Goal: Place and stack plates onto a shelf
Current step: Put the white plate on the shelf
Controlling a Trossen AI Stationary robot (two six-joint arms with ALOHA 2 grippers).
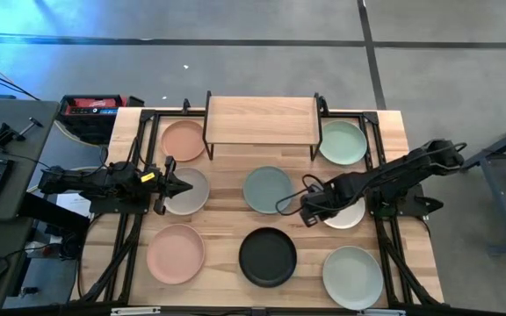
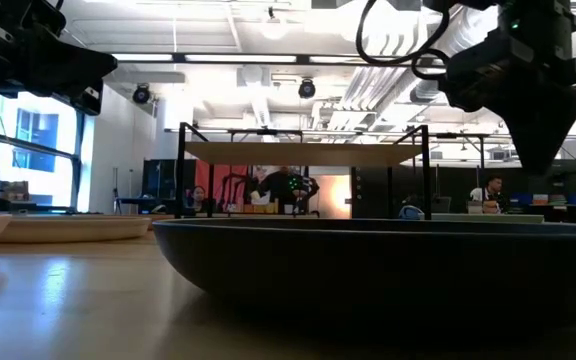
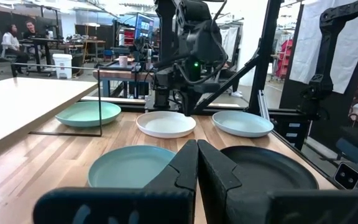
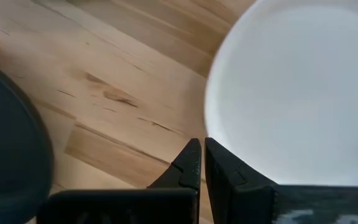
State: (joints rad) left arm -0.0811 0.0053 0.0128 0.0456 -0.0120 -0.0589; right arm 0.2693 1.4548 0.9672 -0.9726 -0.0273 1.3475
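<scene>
The shelf (image 1: pixel 262 121) stands at the table's far edge, its top bare. Around and before it several plates rest flat on the table: peach (image 1: pixel 183 140), pale green (image 1: pixel 343 142), grey (image 1: pixel 191 195), grey-blue (image 1: pixel 268 189), white (image 1: pixel 348 216), peach (image 1: pixel 176 253), black (image 1: pixel 268 256), pale green (image 1: pixel 352 276). My left gripper (image 1: pixel 183 186) hovers shut over the grey plate, fingers level toward the table's right (image 3: pixel 197 149). My right gripper (image 1: pixel 310 211) points down, shut, its tips (image 4: pixel 201 146) just outside the white plate's left rim (image 4: pixel 213 112). In the low view it hangs above the table (image 2: pixel 540 165).
Black metal frame rails run along the table's left and right sides (image 1: pixel 130 219). Bare wood lies between the plates. The black plate (image 2: pixel 368 260) fills the low view's foreground. People sit at desks in the room beyond (image 3: pixel 17 37).
</scene>
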